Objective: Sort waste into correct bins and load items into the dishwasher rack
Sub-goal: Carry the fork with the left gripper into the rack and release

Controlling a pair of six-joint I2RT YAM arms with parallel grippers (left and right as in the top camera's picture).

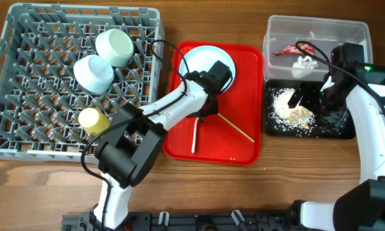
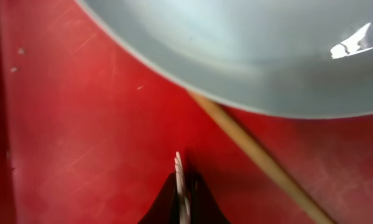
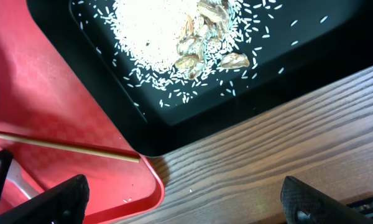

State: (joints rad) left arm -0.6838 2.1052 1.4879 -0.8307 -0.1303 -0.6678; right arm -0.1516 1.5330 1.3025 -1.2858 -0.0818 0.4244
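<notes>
— Where's the fork, and have you got it?
— It's right under my left gripper [image 2: 185,186], lying on the red tray [image 2: 81,124]. The fingers are pinched almost together with a thin white edge between them. I take that for the fork [image 2: 179,165], though this close it's a blur.
— How will it carry?
— It's light, stiff plastic, slick and thin. Pinched at one end it may swivel, so I'd want a hold nearer mid-handle and a slow lift.
— What's beside it?
— The chopstick [image 2: 255,152] lies just beside it, one end meeting the plate [image 2: 236,50] rim. It's thin and would roll easily.
— And further off?
— My right gripper [image 3: 183,202] hangs spread wide, holding nothing, by the black tray [image 3: 311,68] of rice scraps [image 3: 155,31]. The rack [image 1: 25,128] is farthest left.
</notes>
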